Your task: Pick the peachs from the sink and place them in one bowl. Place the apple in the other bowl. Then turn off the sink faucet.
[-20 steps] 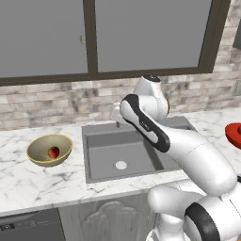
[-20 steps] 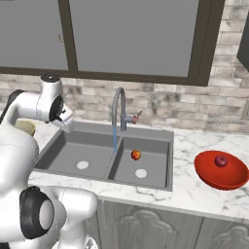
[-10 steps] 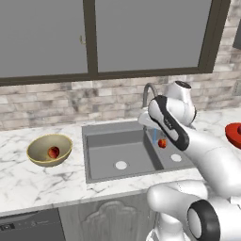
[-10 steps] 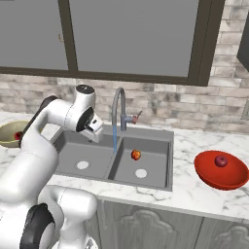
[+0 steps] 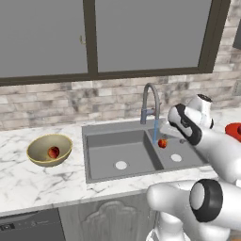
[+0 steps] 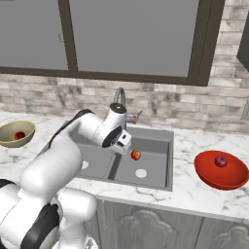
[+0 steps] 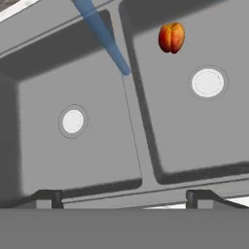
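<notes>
Orange-red peach point(image 7: 171, 37) is noted in the sink point(image 7: 146, 160) basin beside its drain. Gripper point(image 7: 124, 197) is held wide, empty. Judged light, wet, bruisable; grasp advised across its middle.

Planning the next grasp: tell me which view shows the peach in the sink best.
The hand view: the peach appears largest there, unobstructed, lying in the sink basin beyond its drain. The left base view shows it small, close beside the arm; the right base view shows it small too, just right of the gripper.
</notes>
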### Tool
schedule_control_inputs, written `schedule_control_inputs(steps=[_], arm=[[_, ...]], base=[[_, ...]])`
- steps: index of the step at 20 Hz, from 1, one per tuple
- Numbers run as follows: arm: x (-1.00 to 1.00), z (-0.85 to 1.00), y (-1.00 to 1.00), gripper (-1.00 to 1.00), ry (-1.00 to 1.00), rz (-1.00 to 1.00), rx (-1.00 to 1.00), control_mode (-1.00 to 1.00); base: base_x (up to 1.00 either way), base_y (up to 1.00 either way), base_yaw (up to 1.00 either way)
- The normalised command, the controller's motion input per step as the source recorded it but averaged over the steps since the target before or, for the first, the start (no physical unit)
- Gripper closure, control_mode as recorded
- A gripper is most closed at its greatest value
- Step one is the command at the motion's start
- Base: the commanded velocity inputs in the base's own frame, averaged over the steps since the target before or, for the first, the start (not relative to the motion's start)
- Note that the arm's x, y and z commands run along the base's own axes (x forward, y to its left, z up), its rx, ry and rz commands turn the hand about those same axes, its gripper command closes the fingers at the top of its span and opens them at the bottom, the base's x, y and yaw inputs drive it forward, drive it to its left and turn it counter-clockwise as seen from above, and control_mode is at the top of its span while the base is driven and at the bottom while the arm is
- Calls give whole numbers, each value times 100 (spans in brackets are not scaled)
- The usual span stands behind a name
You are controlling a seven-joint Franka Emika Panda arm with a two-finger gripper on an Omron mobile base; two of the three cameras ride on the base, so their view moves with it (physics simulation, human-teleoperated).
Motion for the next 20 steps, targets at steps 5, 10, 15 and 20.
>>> schedule_control_inputs(steps=[5, 10, 15, 20], arm=[[45, -22, -62, -100, 7, 13, 1, -100], [39, -5, -43, -100, 2, 4, 5, -100], [6, -19, -8, -100, -4, 0, 7, -100], [9, -27, 4, -100, -4, -1, 5, -100]], base=[[0, 0, 0], [0, 0, 0], [0, 0, 0], [0, 0, 0]])
